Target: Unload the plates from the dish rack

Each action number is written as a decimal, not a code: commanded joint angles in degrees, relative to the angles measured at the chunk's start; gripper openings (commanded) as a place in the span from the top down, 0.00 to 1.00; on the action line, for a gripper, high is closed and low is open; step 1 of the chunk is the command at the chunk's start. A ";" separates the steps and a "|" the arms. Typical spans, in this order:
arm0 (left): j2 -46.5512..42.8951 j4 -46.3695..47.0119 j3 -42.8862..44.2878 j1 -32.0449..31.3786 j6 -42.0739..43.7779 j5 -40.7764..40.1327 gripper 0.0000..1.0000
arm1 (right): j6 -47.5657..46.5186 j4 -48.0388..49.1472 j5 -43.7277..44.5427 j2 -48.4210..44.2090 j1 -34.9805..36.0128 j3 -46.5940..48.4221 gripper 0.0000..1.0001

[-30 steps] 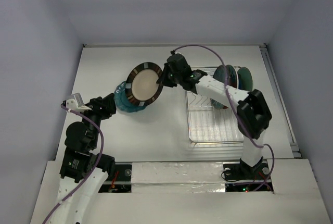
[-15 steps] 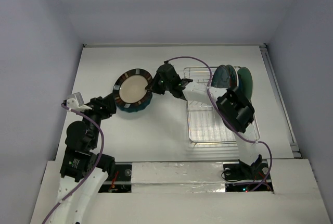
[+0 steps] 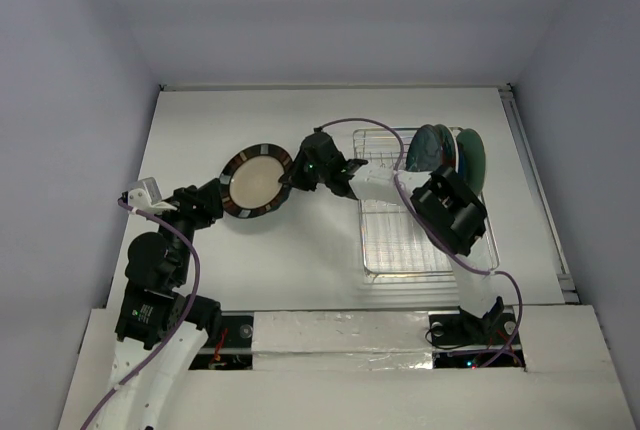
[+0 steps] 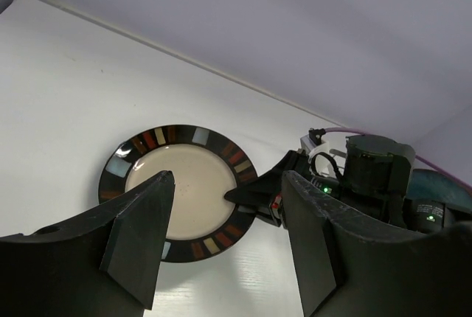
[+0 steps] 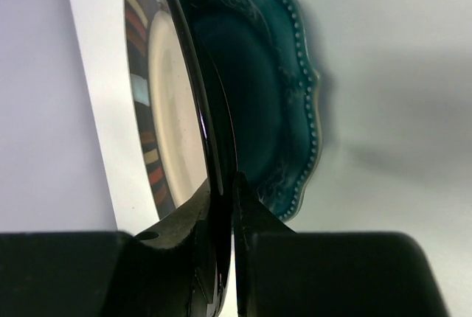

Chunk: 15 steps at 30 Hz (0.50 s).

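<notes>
The cream plate with the dark brown rim (image 3: pixel 255 182) lies nearly flat on the table, left of the dish rack (image 3: pixel 410 240). It sits over a teal-blue plate (image 5: pixel 269 88), which the top view almost hides. My right gripper (image 3: pixel 293 178) is shut on the cream plate's right rim (image 5: pixel 214 147); its fingers (image 5: pixel 247 210) pinch the edge. My left gripper (image 3: pixel 205 205) is open and empty, just left of and below the plate (image 4: pixel 181 192). More plates (image 3: pixel 448 153) stand upright at the rack's far end.
The silver wire rack stands on the right half of the white table, and its near part holds nothing. The right arm's purple cable (image 3: pixel 375 122) loops over the rack's far left corner. Grey walls close in the table at the back and sides.
The right gripper has carried the cream plate left and down from a tilted, raised pose. The plate now lies almost flat over the teal-blue plate. The left arm has not moved.
</notes>
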 commanded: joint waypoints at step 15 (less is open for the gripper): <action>-0.50 2.79 0.37 0.28 -0.03 0.23 0.43 | -9.00 -11.67 3.33 0.06 1.82 9.86 0.27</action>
